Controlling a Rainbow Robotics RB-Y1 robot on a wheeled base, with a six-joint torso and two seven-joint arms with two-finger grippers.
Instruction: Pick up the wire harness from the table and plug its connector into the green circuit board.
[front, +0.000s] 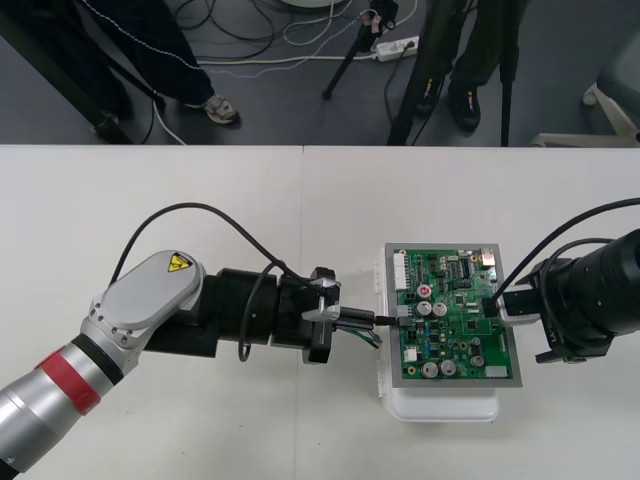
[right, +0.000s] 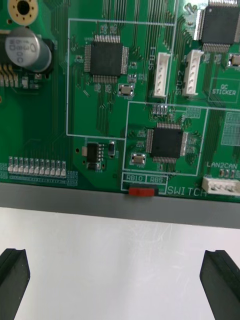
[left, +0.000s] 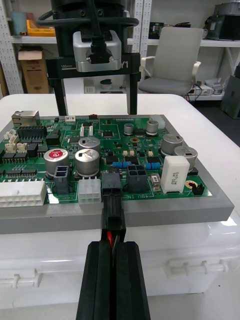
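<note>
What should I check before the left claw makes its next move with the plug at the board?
1. Grip: ok. The left claw is shut on the wire harness, just behind the plug.
2. Alignment: ok. The plug meets the black socket on the green circuit board squarely.
3. Plug fully seated: cannot tell.
4. Right claw clear of the plug: ok. It is open at the board's opposite edge.
5. Board level on its white base: ok.
</note>
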